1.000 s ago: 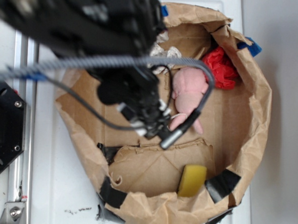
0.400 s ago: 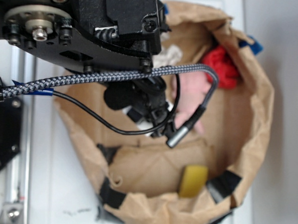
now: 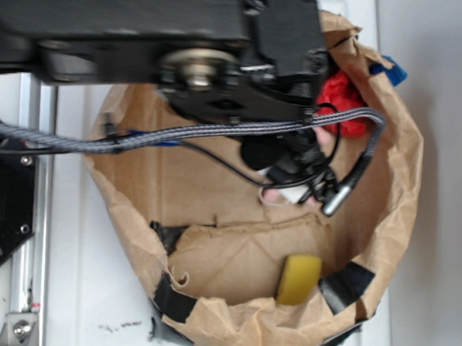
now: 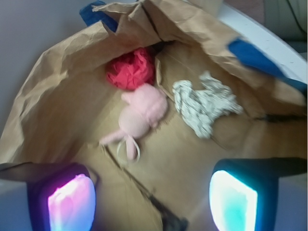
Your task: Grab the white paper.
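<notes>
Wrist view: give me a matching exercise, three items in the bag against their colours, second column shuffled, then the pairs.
Items
1. wrinkly wad at the bag's far wall
2. plush toy
3. white paper

Colours
A. pink
B. off-white
C. red

Pairs: 1-C, 2-A, 3-B

A robot lab bench: metal rail (image 3: 32,232) on a white tabletop (image 3: 93,290).
</notes>
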